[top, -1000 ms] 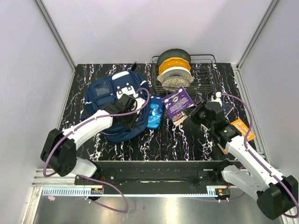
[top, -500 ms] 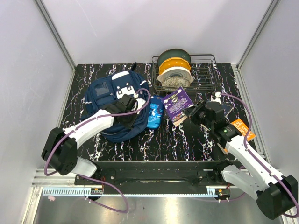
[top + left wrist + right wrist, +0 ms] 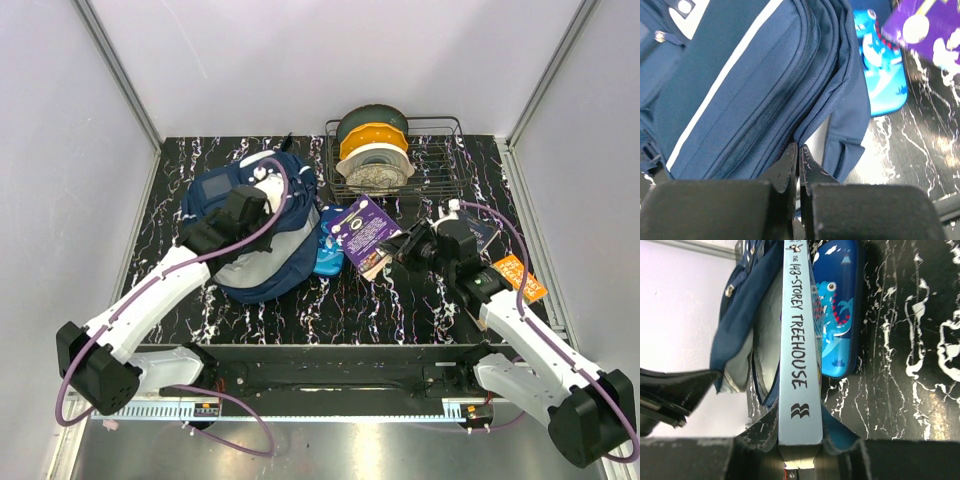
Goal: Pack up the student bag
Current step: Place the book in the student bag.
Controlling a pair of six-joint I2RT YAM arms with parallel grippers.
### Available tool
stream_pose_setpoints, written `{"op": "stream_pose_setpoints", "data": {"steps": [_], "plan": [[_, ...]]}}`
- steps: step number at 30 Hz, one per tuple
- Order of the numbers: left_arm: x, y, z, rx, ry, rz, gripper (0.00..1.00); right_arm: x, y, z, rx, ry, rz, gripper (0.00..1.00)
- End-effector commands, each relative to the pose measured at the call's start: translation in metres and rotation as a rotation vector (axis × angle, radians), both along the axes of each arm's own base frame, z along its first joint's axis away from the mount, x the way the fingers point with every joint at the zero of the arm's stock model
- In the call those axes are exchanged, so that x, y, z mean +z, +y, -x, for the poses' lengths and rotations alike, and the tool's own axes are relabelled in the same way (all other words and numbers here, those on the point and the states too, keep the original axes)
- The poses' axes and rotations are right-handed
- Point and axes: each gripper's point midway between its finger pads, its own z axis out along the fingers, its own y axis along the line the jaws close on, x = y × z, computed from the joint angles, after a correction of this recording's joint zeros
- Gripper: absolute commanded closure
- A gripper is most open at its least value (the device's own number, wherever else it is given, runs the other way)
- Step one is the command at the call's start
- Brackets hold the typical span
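On the table's left half, my left gripper [image 3: 799,152] pinches the student bag [image 3: 205,192] at its flap, holding the grey-lined mouth open. My right gripper [image 3: 799,437] clamps the Treehouse book [image 3: 799,340], aimed there past the dinosaur pencil case [image 3: 837,315].

**Black marbled tabletop and what it carries**

The black, white-veined table [image 3: 400,300] bears several things. The student bag [image 3: 215,195] lies right under the left pincer [image 3: 799,147], whose tips are pinched on its fabric edge. A bright-blue pencil case [image 3: 325,255] lies between the two pincers, against the bag and just beyond the right pincer [image 3: 410,247], which grips a book [image 3: 365,228]. A wire basket [image 3: 450,150] stands farther back from the right pincer. An orange packet [image 3: 520,278] lies on that pincer's outer side, near the table's edge.
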Motion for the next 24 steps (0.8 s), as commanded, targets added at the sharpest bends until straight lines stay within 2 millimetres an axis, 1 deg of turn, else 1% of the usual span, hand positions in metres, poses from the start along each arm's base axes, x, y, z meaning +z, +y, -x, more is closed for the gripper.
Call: {"op": "stream_pose_setpoints", "data": {"steps": [1,2,3,4,5,6,7,8,10,11,12,13,15,16,17,19,24], "plan": [[0.068,0.005,-0.032,0.132,-0.198,0.082,1.0,0.049,0.024,0.01,0.146,-0.146,-0.149,1.0],[0.078,0.009,-0.036,0.16,-0.224,0.081,1.0,0.048,0.028,0.017,0.189,-0.139,-0.16,1.0],[0.083,0.01,-0.036,0.17,-0.234,0.088,1.0,0.044,0.03,0.022,0.207,-0.13,-0.17,1.0],[0.088,0.011,-0.038,0.178,-0.248,0.094,1.0,0.044,0.032,0.026,0.229,-0.131,-0.189,1.0],[0.098,0.01,-0.039,0.183,-0.266,0.11,1.0,0.055,0.037,0.031,0.267,-0.16,-0.238,1.0],[0.103,0.01,-0.039,0.189,-0.274,0.123,1.0,0.053,0.039,0.035,0.28,-0.151,-0.259,1.0],[0.112,0.009,-0.041,0.19,-0.289,0.139,1.0,0.059,0.043,0.04,0.31,-0.143,-0.295,1.0],[0.115,0.007,-0.041,0.187,-0.291,0.146,1.0,0.063,0.046,0.04,0.333,-0.157,-0.312,1.0],[0.125,0.002,-0.043,0.17,-0.299,0.168,1.0,0.064,0.051,0.045,0.372,-0.135,-0.343,1.0],[0.126,-0.004,-0.042,0.145,-0.288,0.178,1.0,0.058,0.054,0.044,0.385,-0.122,-0.35,1.0],[0.125,-0.006,-0.042,0.142,-0.27,0.18,1.0,0.058,0.056,0.045,0.402,-0.128,-0.365,1.0],[0.128,-0.011,-0.044,0.133,-0.264,0.186,1.0,0.059,0.059,0.049,0.421,-0.105,-0.404,1.0],[0.127,-0.018,-0.043,0.116,-0.247,0.194,1.0,0.062,0.063,0.045,0.434,-0.117,-0.446,1.0],[0.128,-0.021,-0.042,0.112,-0.247,0.198,1.0,0.063,0.066,0.047,0.455,-0.101,-0.47,1.0],[0.129,-0.023,-0.041,0.107,-0.245,0.204,1.0,0.067,0.069,0.044,0.467,-0.115,-0.482,1.0],[0.129,-0.025,-0.039,0.109,-0.241,0.216,1.0,0.065,0.074,0.043,0.472,-0.091,-0.485,1.0],[0.13,-0.034,-0.035,0.1,-0.23,0.24,1.0,0.066,0.086,0.03,0.476,-0.09,-0.518,1.0]]}}
